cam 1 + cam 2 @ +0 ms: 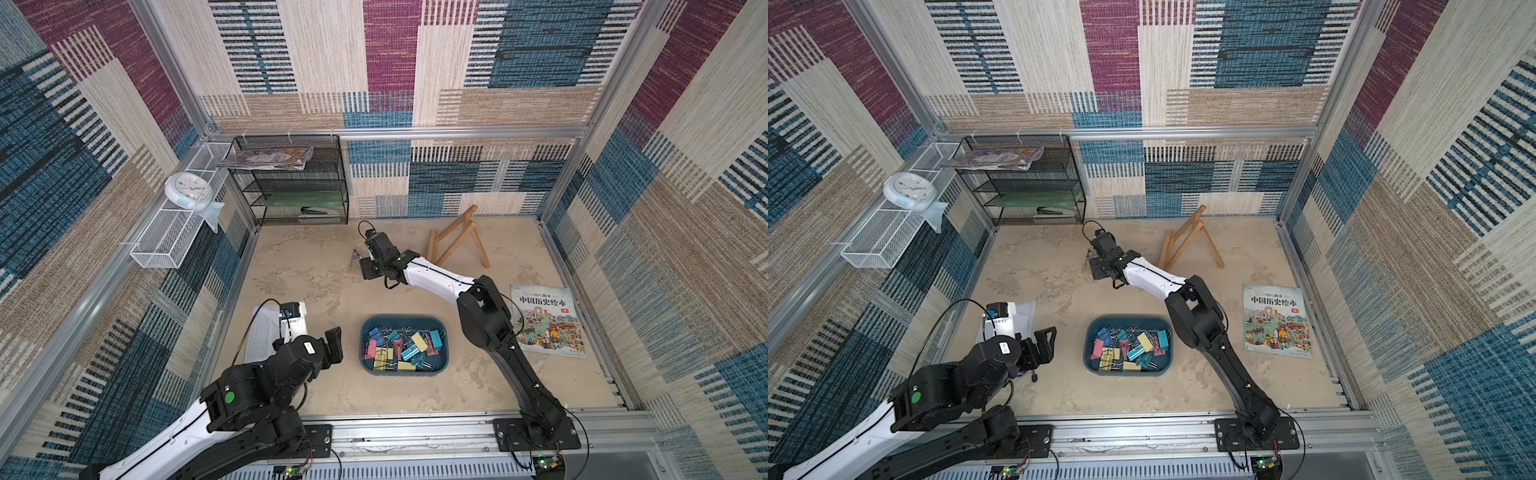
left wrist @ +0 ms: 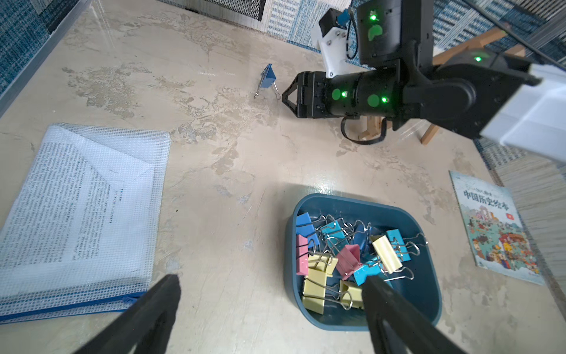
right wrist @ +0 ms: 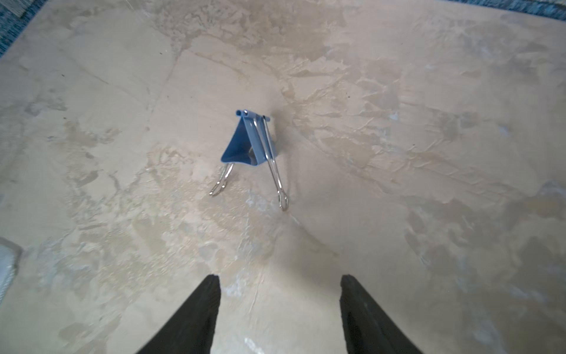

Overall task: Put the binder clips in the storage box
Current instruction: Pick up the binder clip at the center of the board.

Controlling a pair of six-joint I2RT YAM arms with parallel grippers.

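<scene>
Right gripper [image 3: 280, 277]: jaws partly spread, nothing between them, low over the table [image 3: 398, 122]. Lone blue binder clip [image 3: 245, 144] stands on the table just ahead, apparently clear of the fingertips. Left gripper [image 2: 270, 277]: jaws wide apart, empty, beside the storage box [image 2: 424, 294]. Box holds a heap of binder clips [image 2: 346, 260]: pink, yellow, blue.

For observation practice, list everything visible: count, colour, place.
storage box: one, dark-teal, table front
binder clips: many, pink, yellow, blue, teal, inside box
lone binder clip: one, blue, far tabletop
mesh pouch: one, white, table's left
picture book: one, multicoloured, table's right
wooden stand: one, tan, table's rear
mesh rack: one, black, rear corner
magazines: count unclear, colourful, atop rack
wire basket: one, white, side wall
clock: one, white, on basket
left gripper: one, black, open
right gripper: one, black, open
</scene>
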